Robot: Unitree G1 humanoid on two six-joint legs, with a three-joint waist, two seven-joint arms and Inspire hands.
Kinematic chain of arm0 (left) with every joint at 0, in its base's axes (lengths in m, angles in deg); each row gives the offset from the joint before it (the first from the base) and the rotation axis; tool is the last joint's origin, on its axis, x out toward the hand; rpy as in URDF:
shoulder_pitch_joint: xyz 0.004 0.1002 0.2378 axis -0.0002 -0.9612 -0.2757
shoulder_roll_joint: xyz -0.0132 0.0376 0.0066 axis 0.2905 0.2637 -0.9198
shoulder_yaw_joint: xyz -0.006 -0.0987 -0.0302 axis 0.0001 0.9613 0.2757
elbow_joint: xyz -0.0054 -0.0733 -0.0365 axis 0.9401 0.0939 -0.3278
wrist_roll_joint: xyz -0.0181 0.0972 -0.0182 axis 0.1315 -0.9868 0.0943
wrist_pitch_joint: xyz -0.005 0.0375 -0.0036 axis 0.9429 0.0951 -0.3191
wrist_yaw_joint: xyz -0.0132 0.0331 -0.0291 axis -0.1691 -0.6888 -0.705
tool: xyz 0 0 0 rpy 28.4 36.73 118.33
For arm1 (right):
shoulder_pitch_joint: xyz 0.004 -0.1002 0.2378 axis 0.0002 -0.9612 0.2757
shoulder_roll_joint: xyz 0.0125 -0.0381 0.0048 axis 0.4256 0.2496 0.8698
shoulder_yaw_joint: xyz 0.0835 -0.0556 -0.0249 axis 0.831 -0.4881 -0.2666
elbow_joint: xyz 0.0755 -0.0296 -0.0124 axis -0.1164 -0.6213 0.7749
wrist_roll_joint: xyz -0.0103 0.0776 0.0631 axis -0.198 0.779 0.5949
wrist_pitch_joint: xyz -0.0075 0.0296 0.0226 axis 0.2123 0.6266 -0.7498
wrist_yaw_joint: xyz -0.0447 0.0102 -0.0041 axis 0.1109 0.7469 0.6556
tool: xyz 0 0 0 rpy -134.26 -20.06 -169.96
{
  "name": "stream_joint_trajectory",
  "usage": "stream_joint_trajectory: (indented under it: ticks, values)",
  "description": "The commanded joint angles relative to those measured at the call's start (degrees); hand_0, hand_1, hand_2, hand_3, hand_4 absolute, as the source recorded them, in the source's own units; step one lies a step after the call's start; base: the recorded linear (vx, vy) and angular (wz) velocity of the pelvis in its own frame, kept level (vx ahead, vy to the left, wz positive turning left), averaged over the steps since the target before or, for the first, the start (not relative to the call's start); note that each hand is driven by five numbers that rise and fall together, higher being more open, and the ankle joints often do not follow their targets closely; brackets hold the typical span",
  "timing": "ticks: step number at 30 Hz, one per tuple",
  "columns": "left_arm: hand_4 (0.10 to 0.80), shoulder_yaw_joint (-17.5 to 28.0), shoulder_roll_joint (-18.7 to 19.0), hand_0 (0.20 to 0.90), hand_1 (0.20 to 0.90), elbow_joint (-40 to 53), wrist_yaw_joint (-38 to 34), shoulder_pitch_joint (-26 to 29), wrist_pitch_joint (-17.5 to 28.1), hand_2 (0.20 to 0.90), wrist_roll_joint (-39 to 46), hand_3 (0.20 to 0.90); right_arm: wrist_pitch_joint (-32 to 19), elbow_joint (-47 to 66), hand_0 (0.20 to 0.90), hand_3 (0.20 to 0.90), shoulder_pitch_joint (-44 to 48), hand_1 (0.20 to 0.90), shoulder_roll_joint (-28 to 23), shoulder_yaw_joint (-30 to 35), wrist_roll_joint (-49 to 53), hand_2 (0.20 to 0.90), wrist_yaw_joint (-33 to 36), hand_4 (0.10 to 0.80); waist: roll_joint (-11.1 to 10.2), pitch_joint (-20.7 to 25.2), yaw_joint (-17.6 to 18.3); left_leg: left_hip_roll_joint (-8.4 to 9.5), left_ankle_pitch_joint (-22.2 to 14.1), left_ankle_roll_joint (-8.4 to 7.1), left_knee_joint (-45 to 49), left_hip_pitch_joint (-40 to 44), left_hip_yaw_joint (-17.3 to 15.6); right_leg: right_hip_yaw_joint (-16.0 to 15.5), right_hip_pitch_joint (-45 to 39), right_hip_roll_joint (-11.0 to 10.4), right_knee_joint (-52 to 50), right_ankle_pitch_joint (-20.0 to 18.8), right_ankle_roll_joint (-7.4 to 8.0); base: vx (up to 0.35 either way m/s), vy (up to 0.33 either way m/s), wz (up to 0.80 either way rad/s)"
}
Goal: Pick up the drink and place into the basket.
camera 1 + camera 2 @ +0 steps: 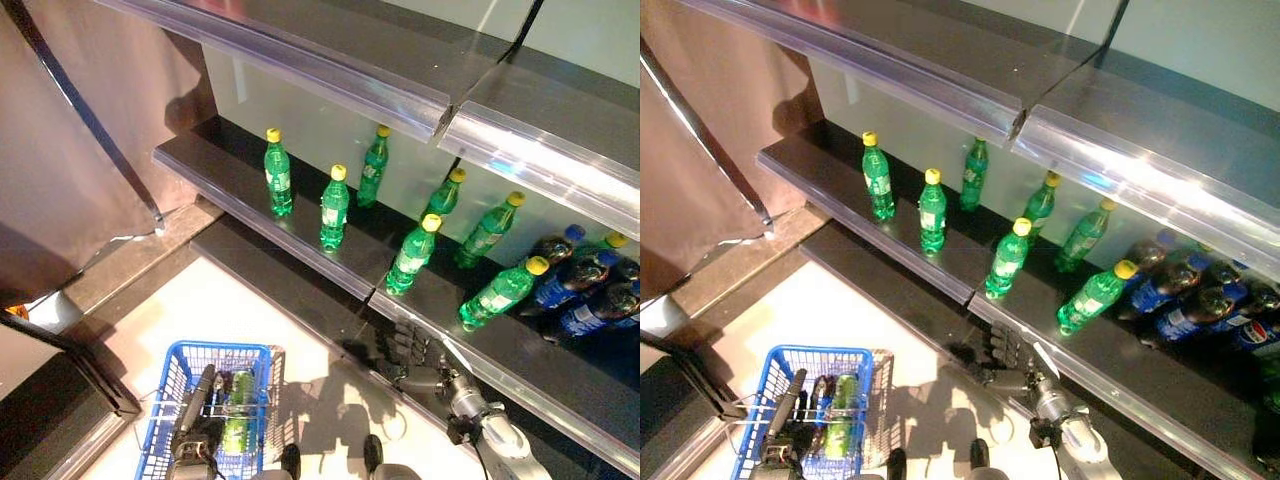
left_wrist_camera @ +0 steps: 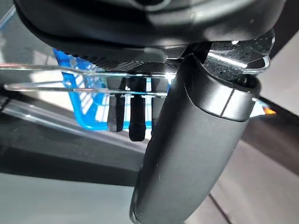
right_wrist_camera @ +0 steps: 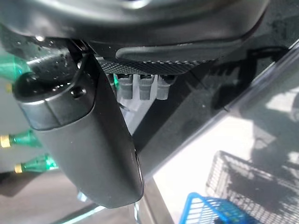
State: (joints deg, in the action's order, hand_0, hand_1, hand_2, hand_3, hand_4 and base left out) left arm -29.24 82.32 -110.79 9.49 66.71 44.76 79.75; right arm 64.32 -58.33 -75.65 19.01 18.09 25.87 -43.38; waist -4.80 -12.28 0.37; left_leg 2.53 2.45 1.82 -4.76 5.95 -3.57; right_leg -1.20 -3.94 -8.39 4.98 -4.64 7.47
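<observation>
Several green drink bottles with yellow caps stand on the dark shelf (image 1: 230, 185), among them one at the front (image 1: 412, 252) and one leaning at the right (image 1: 500, 292). My right hand (image 1: 408, 348) hangs open and empty just below the shelf's front edge, under those two bottles. The right wrist view shows its thumb (image 3: 88, 140) with bottle necks off to the side. At the lower left is a blue wire basket (image 1: 215, 348) with a green bottle (image 1: 237, 410) lying in it. My left hand (image 1: 192, 435) is shut on the basket's thin silver handles.
Blue-labelled dark bottles (image 1: 575, 285) stand crowded at the shelf's right end. An upper shelf with a clear plastic lip (image 1: 400, 95) overhangs the bottles. A brown curtain (image 1: 70, 150) hangs at the left, above a pale floor (image 1: 200, 300).
</observation>
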Motion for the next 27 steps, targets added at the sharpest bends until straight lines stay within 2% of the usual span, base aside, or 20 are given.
stream_joint_trajectory:
  ticks: [1,9,15,23,25,27]
  values:
    - [0.100,2.95,4.58,0.300,0.300,11.16,7.54,5.47,6.31,0.300,-2.50,0.200,-7.00,2.50,0.900,0.900,2.35,0.900,-0.90,2.14,-0.25,0.900,2.35,0.800,2.47,6.63,-0.40,2.12,-7.64,-1.48,5.43,-0.94,2.64,-0.08,0.82,4.16,-1.74,2.55,-0.93,0.082,-0.058,0.10]
    - [0.100,3.60,3.96,0.300,0.300,11.55,7.24,4.08,5.64,0.300,-3.31,0.200,-9.41,3.30,0.900,0.900,2.08,0.900,-0.36,3.77,-0.48,0.900,6.94,0.800,3.28,6.66,-0.29,1.49,-8.39,-1.87,6.04,-0.01,2.20,-0.39,-1.06,4.27,-0.88,3.34,-1.24,0.075,-0.038,0.08]
    - [0.100,4.71,3.07,0.300,0.300,11.62,7.29,1.52,5.63,0.300,-2.76,0.200,-11.13,6.74,0.900,0.900,0.47,0.900,-1.12,5.51,-0.22,0.900,9.30,0.800,3.60,5.33,0.00,1.66,-10.10,-1.96,10.80,-1.50,2.65,0.88,-0.60,3.93,-2.31,4.03,-1.40,0.092,-0.016,-0.01]
    - [0.100,1.12,3.07,0.300,0.300,12.54,6.01,3.33,9.24,0.300,1.08,0.200,-16.30,10.87,0.900,0.900,3.19,0.900,-3.92,4.93,-1.07,0.900,14.84,0.800,4.39,-1.14,0.81,1.87,-9.98,-1.56,17.84,-8.86,4.00,2.87,6.40,4.13,-9.84,5.06,-1.74,-0.048,-0.029,-0.07]
    - [0.100,-0.81,3.15,0.300,0.300,13.48,6.18,5.28,11.61,0.300,2.76,0.200,-18.34,11.49,0.900,0.900,6.50,0.900,-4.78,3.98,-1.78,0.900,16.87,0.800,4.53,-4.56,1.14,1.99,-9.90,-1.45,20.90,-13.44,4.45,3.81,10.68,4.45,-12.23,4.98,-1.93,-0.236,-0.049,-0.04]
    - [0.100,-1.82,3.07,0.300,0.300,14.53,5.85,6.05,12.79,0.300,3.13,0.200,-18.82,12.17,0.900,0.900,8.00,0.900,-5.21,3.49,-2.07,0.900,17.85,0.800,4.54,-5.99,1.22,2.13,-10.04,-1.44,22.89,-16.07,4.54,4.15,12.86,4.65,-13.37,4.94,-2.07,-0.198,-0.043,-0.16]
